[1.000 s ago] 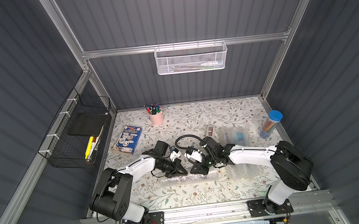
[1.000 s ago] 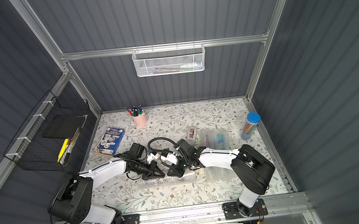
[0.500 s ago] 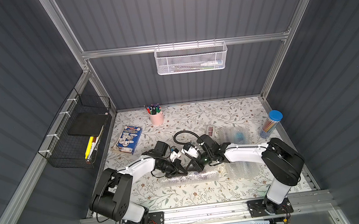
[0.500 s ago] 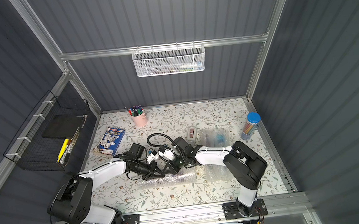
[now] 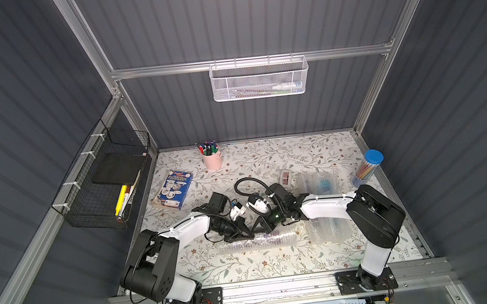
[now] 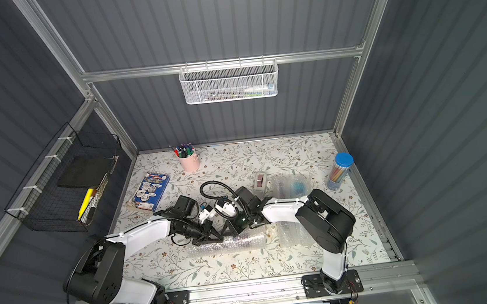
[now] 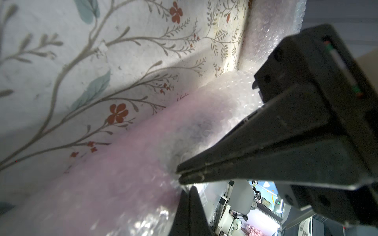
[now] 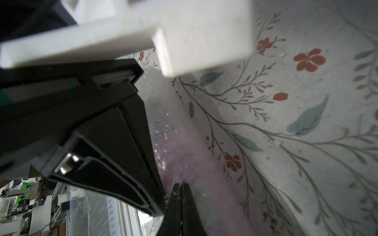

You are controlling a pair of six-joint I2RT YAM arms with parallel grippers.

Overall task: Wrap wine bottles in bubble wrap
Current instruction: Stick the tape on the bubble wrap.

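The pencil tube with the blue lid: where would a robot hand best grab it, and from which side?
Probably the pencil tube by its clear body, just below the blue lid. It stands upright and is round, so a level pinch across it fits. Come from the front, the robot's side: the side wall is close beside it, and a bubble-wrapped bundle lies on its other side.

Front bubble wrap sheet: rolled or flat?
Rolled: the bubble wrap forms a tube around a purple bottle, lying on its side.
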